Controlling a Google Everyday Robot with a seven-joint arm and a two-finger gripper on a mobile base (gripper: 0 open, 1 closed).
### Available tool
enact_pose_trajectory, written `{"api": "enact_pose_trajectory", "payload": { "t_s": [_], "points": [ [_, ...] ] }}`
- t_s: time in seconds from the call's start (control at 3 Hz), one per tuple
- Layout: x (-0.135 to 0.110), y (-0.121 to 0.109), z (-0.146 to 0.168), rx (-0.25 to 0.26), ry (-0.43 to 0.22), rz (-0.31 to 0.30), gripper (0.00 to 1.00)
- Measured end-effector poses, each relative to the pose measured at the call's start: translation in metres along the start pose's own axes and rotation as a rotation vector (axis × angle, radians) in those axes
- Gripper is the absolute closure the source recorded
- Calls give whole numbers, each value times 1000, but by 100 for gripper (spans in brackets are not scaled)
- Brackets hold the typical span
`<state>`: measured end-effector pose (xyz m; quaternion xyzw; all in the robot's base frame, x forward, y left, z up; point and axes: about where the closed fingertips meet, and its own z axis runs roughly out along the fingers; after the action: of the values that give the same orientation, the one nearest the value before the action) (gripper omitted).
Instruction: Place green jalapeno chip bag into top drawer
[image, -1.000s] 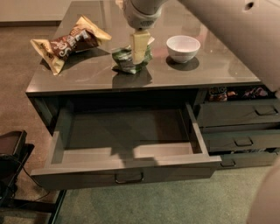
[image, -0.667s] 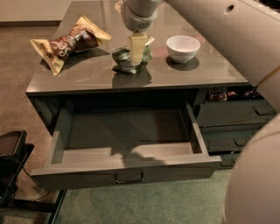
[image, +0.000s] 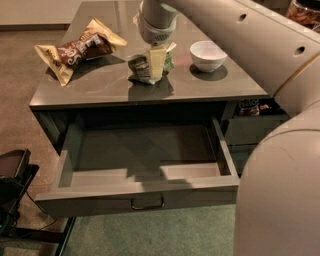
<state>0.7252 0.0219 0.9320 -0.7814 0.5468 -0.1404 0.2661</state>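
The green jalapeno chip bag (image: 142, 69) is a small crumpled green foil bag at the middle of the grey counter top (image: 100, 82). My gripper (image: 156, 64) comes down from above towards it. One pale finger (image: 156, 61) stands in front of the bag, which is bunched up behind it, but the gripper is open and still well above the counter. The top drawer (image: 145, 192) is pulled wide open below the counter's front edge. It is empty inside, and its small metal handle (image: 147, 203) is at front centre.
A larger brown-and-tan chip bag (image: 77, 49) lies at the counter's back left. A white bowl (image: 208, 54) stands to the right of the gripper. My large pale arm (image: 280, 75) fills the right side. Narrower drawers (image: 252, 130) are at the right. A dark object (image: 12, 185) sits on the floor at the left.
The gripper has come down closer to the green bag, still open, and the bag has not moved. My arm has swung to cover more of the right side.
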Motion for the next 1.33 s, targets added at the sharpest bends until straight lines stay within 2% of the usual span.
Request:
{"api": "enact_pose_trajectory", "payload": {
  "t_s": [0.33, 0.67, 1.33],
  "points": [
    [4, 15, 11, -34, 0, 0, 0],
    [10, 32, 21, -66, 0, 8, 15],
    [11, 32, 21, -67, 0, 8, 62]
  ]
}}
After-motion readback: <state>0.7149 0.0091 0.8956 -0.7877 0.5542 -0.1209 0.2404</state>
